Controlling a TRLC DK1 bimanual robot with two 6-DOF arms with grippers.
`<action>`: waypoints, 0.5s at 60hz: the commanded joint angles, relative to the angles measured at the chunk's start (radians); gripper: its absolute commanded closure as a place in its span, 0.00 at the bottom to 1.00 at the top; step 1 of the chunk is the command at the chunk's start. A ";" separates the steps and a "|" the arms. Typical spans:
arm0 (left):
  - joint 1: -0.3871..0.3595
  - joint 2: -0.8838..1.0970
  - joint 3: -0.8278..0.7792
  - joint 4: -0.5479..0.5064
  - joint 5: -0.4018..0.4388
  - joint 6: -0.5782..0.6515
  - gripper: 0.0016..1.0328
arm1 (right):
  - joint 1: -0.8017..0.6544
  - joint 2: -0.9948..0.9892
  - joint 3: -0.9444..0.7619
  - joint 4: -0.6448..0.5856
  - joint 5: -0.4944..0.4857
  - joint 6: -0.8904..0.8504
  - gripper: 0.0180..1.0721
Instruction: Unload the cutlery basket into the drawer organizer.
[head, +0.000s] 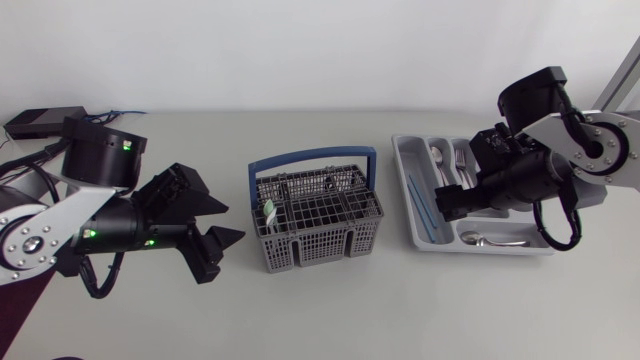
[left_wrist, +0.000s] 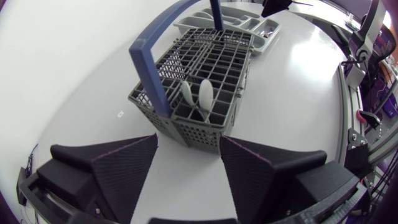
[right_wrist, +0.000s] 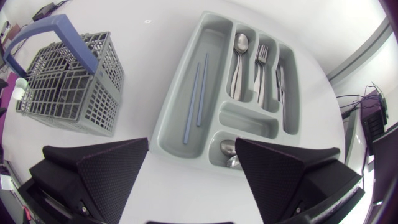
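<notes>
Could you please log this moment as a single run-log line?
left jaws open, facing cutlery basket | right jaws open, above drawer organizer | basket: two white utensils | organizer: spoons, fork, blue chopsticks

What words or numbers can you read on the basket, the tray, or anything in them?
None can be read.
Basket: no writing shows.
Organizer tray: no writing shows.
Utensils in the basket: no writing shows.
</notes>
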 joint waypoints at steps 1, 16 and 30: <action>-0.079 -0.030 0.049 -0.019 -0.053 -0.051 0.17 | 0.017 -0.003 -0.005 -0.008 -0.004 0.030 0.04; -0.339 0.013 0.044 0.077 -0.377 -0.112 0.17 | 0.050 -0.040 -0.040 -0.007 -0.002 0.062 0.04; -0.405 0.098 0.058 0.134 -0.549 -0.121 0.17 | 0.048 -0.055 -0.065 0.004 -0.004 0.059 0.04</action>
